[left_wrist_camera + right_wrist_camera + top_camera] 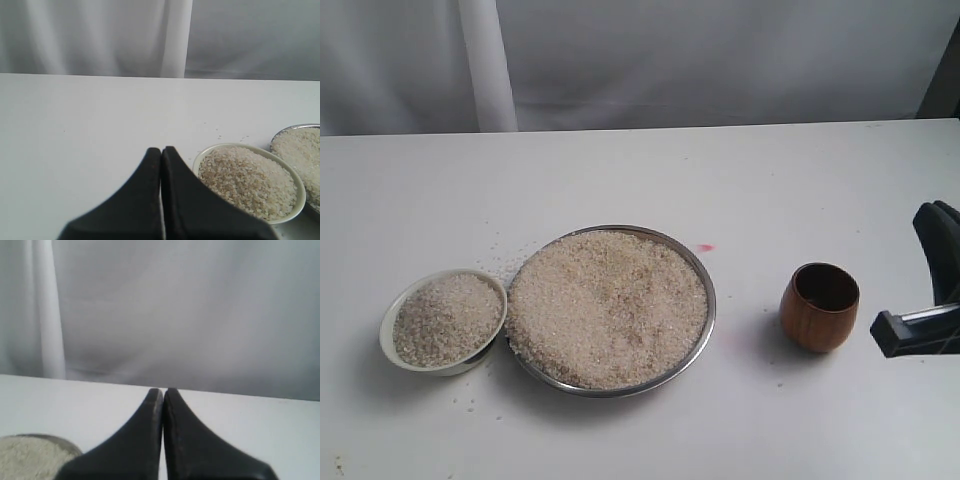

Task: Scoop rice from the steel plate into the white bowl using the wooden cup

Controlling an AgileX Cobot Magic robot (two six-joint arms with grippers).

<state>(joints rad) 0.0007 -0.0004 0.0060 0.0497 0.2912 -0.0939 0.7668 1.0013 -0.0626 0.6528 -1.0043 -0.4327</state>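
Both grippers are empty, fingers pressed together. The cup (819, 306) stands upright on the desk (740, 170), mouth up, just beside the right gripper (163, 390) and between it and the plate (711, 318). That looks like a set-down spot chosen for an easy sideways grasp. This gripper would have to part before it can take the cup, and bare desk lies all round the cup to allow that. The plate, heaped with rice (607, 306), lies beyond the cup from this gripper. The bowl (387, 325) touches or nearly touches the plate's far rim, so a pour needs little travel. It is already well filled, and it sits well away from the tips of the left gripper (161, 149). Stray grains (500, 262) dot the desk around the bowl. The plate's low rim suits a shallow scoop, but the heap reaches nearly to its edge, so spilling seems likely.
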